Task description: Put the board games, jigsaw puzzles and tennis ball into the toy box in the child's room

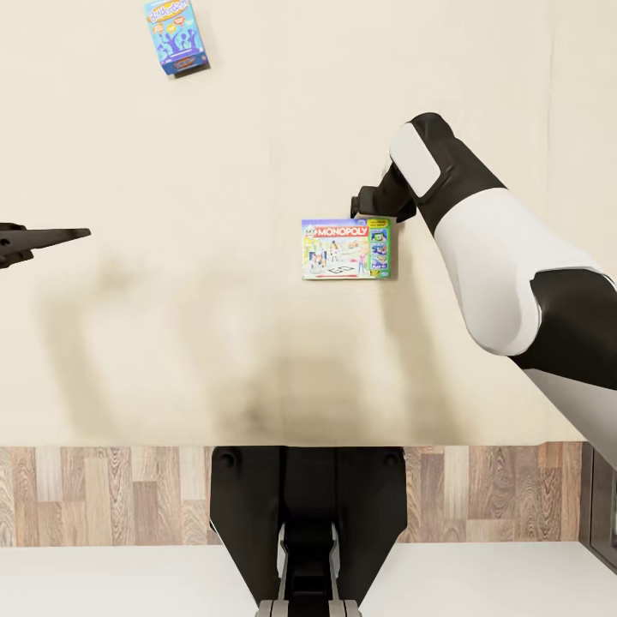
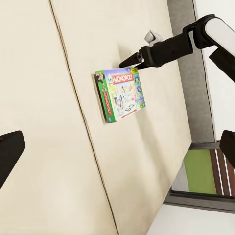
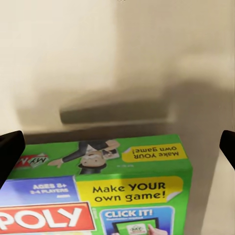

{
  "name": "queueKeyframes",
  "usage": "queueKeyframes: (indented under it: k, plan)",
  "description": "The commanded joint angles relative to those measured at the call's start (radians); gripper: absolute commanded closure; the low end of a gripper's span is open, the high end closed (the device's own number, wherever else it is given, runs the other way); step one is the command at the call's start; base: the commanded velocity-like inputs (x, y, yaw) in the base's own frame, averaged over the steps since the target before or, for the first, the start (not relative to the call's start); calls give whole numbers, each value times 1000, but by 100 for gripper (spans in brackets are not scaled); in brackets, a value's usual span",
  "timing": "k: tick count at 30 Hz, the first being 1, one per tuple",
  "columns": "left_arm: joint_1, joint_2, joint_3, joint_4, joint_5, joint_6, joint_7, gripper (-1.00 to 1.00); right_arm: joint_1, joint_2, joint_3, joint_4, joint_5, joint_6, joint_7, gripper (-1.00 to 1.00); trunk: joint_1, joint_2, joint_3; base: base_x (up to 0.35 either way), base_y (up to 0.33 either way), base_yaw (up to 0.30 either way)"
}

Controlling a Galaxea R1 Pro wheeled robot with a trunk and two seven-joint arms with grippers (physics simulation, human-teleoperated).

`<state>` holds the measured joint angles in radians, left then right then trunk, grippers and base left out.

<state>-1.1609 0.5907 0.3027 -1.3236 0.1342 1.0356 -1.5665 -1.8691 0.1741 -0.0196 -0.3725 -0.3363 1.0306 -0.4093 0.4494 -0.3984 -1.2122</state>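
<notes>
Two board games lie on the cream bed (image 1: 214, 154). A green Monopoly box with a multicoloured top (image 1: 347, 248) rests flat mid-mattress, and a small teal-blue box (image 1: 176, 36) lies far off at the back left. My right gripper (image 1: 360, 206) hovers just beyond the Monopoly box's far edge, open and holding nothing. Its wrist view has the box (image 3: 98, 191) close below, with the fingers (image 3: 10, 152) spread wide of it. My left gripper (image 1: 51, 235) hangs open over bare mattress at the left. In its wrist view the Monopoly box (image 2: 120, 94) lies under the right gripper (image 2: 134, 58).
A strip of wood-plank floor (image 1: 128, 493) runs along the bed's near edge, with my dark trunk (image 1: 308, 514) in front of it. The bed's dark grey frame (image 2: 196, 73) borders the mattress's right side. A mattress seam (image 2: 73, 98) splits the two cream halves.
</notes>
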Motion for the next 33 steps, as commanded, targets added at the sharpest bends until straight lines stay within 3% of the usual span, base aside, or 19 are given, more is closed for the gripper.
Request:
queueKeyframes:
  k: [1, 33]
  plan:
    - [0, 1, 0, 0, 0, 11, -4, -100, 0, 0, -2, -1, -9, 2, -9, -100, 1, -2, -1, 0, 0, 0]
    - [0, 0, 0, 0, 1, 11, -4, -100, 7, 0, 0, -1, -7, 0, -8, -100, 1, -2, -1, 0, 0, 0]
